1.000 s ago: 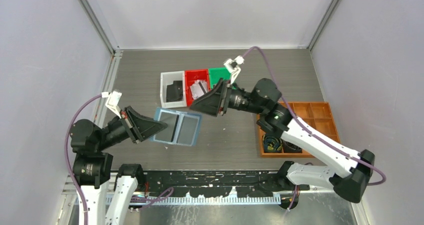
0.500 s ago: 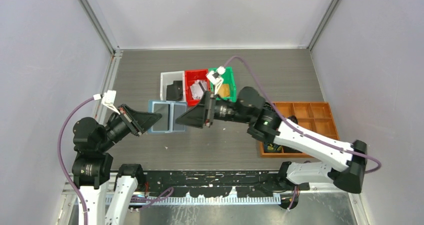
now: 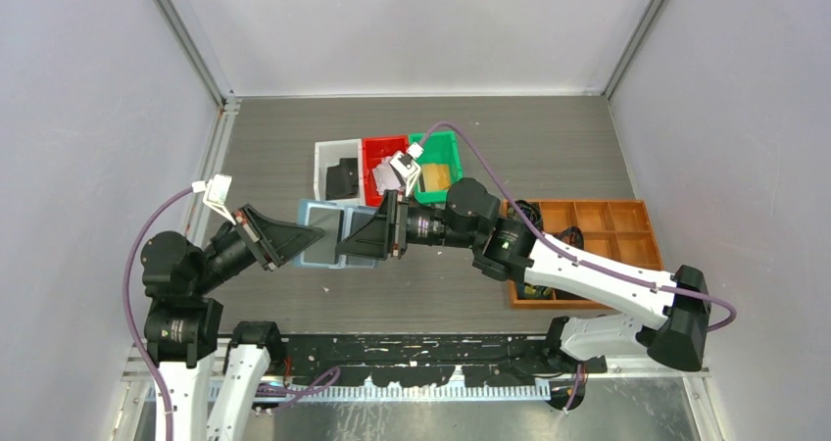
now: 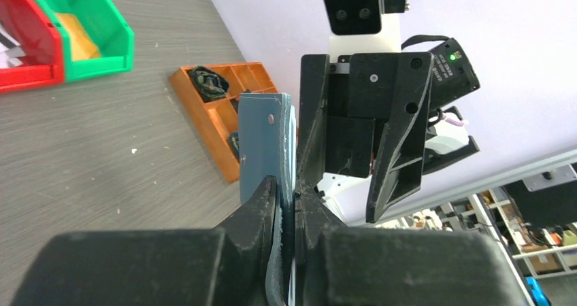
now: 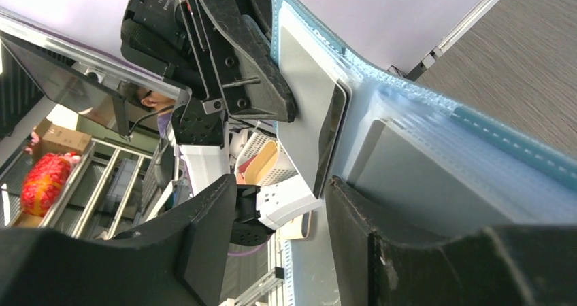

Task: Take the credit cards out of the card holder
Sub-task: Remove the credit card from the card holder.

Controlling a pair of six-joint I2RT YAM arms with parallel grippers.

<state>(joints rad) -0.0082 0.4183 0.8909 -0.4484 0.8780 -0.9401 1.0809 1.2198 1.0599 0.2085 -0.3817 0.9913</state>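
The blue card holder (image 3: pixel 331 235) hangs open above the table, and my left gripper (image 3: pixel 314 233) is shut on its edge. In the left wrist view the holder (image 4: pixel 262 139) stands edge-on between my left gripper's (image 4: pixel 292 192) closed fingers. My right gripper (image 3: pixel 345 249) is open at the holder's inner side. In the right wrist view its fingers (image 5: pixel 204 241) flank the lower corner of a silver-grey card (image 5: pixel 309 105) sitting in the light blue slots (image 5: pixel 476 139). A second grey card (image 5: pixel 415 183) sits in the neighbouring slot. I cannot tell whether my right gripper (image 5: pixel 282 207) touches the card.
Behind the holder stand a white bin (image 3: pixel 321 167) holding a black card, a red bin (image 3: pixel 374 147) with silver cards, and a green bin (image 3: pixel 446 147) with a gold card. An orange compartment tray (image 3: pixel 608 225) with coiled black cables sits at the right.
My right gripper has swung left and down from above the bins to the holder's inner face. My left gripper has drawn the holder slightly left and back, turning it more upright.
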